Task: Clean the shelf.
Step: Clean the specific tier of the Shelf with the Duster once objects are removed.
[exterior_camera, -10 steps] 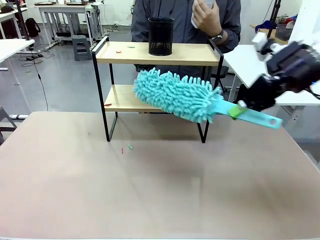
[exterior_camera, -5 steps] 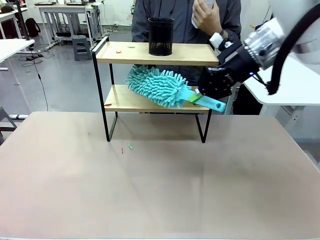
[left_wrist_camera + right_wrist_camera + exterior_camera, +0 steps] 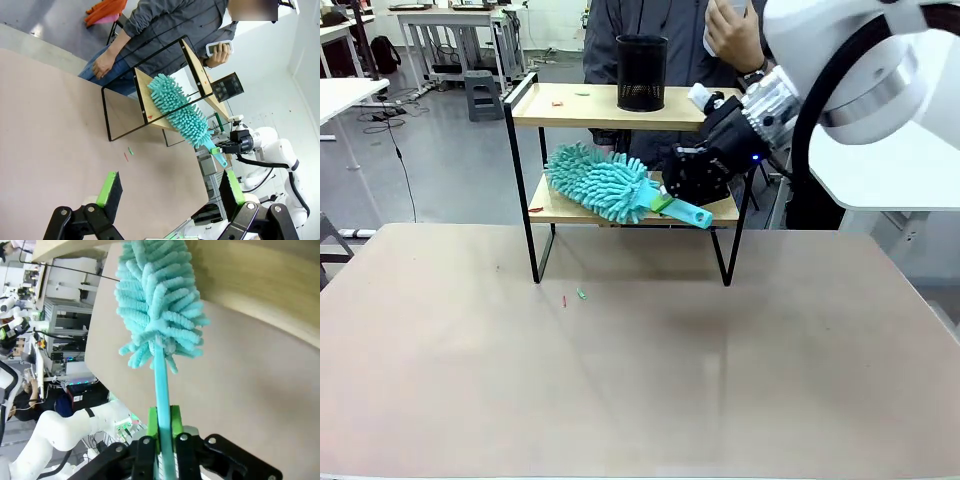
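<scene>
Roughly midway through the cleaning, by the look of the boards: the right gripper [image 3: 670, 198], reaching in from the right, is pinched on the teal handle of a fluffy microfibre duster [image 3: 600, 182], whose head lies on the lower board of the shelf [image 3: 590, 112], over its left and middle part. The right wrist view confirms the hold, with the green pads [image 3: 152, 426] pressed against the handle on both sides. The shelf stands at the far side of the table [image 3: 640, 400], just in front of a person [image 3: 690, 30]. A small red scrap [image 3: 536, 210] remains at the left end of the lower board, so that tier is judged unfinished. The upper board appears untouched: an orange scrap [image 3: 557, 101] and a green one lie near its left end, and a black mesh pen cup [image 3: 642, 72] stands at its middle. Two more scraps [image 3: 575, 296] lie on the table near the shelf's left front leg. The left gripper [image 3: 169, 187] hangs over the table with its fingers spread and nothing between them.
</scene>
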Available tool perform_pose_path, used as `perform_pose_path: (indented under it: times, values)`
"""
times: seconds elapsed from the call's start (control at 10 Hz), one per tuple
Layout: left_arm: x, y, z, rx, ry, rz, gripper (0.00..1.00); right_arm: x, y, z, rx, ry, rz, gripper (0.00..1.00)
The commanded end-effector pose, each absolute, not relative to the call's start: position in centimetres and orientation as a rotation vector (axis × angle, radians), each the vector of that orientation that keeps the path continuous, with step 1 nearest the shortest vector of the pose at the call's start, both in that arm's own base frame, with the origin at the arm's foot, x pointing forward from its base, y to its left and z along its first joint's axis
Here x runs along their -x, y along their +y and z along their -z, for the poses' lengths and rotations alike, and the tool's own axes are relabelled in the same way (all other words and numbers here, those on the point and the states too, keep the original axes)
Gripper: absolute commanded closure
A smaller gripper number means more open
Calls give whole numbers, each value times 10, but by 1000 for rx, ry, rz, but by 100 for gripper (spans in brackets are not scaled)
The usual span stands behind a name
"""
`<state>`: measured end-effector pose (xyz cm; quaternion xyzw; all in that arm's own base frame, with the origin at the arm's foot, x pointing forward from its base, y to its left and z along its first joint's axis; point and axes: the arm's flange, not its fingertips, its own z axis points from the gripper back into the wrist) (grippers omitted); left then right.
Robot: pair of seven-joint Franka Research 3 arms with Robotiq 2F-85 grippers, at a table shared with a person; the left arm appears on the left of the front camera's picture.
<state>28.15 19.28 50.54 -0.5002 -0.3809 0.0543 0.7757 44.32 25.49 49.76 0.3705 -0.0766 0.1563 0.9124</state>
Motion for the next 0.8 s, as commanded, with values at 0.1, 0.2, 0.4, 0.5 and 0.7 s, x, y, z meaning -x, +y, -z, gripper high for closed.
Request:
perform_pose_path:
  times: [0.1,0.2,0.4,0.5,0.7]
  values:
    - [-283,191,-506,1086,-849,-104,0,-443,273,-505,-775,-122,-360,88]
    - [-283,191,-506,1086,-849,-104,0,-438,276,-505,-763,-66,-411,88]
    - [-283,191,-506,1086,-849,-104,0,-425,267,-509,-718,28,-494,88]
    - [-283,191,-506,1086,-849,-104,0,-416,254,-514,-677,47,-498,88]
    - [-283,191,-506,1086,-849,-104,0,-387,214,-530,-652,86,-493,88]
